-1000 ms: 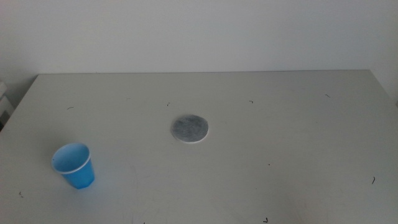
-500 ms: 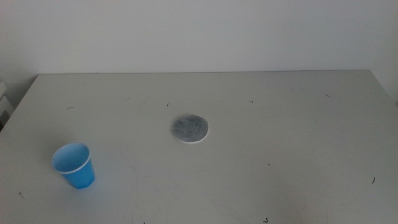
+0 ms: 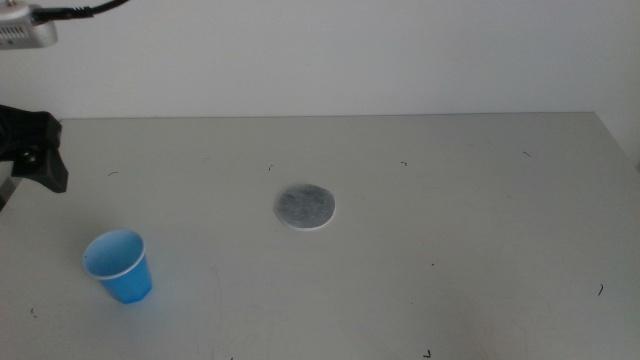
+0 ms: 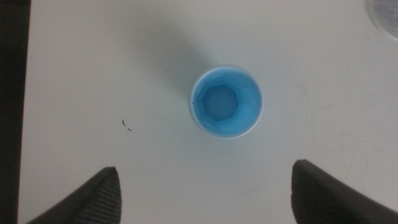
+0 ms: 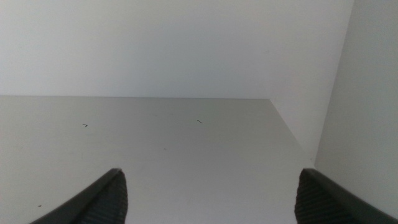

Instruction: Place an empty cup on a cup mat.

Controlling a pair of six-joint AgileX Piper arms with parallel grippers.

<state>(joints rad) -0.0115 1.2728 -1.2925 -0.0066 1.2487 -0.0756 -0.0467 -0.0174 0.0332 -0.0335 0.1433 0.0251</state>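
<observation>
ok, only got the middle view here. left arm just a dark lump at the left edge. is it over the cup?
Observer: Yes. The left wrist view looks straight down into the cup; the left gripper is open, jaws apart, clear of it.
Operator: Anything in the cup?
Observer: Nothing, just its blue bottom.
Operator: Right arm?
Observer: The right gripper is open, waiting above bare table, facing the wall.

Black left end effector w/ grey cam housing, dark cable.

Pale grey table against a plain white wall.
</observation>
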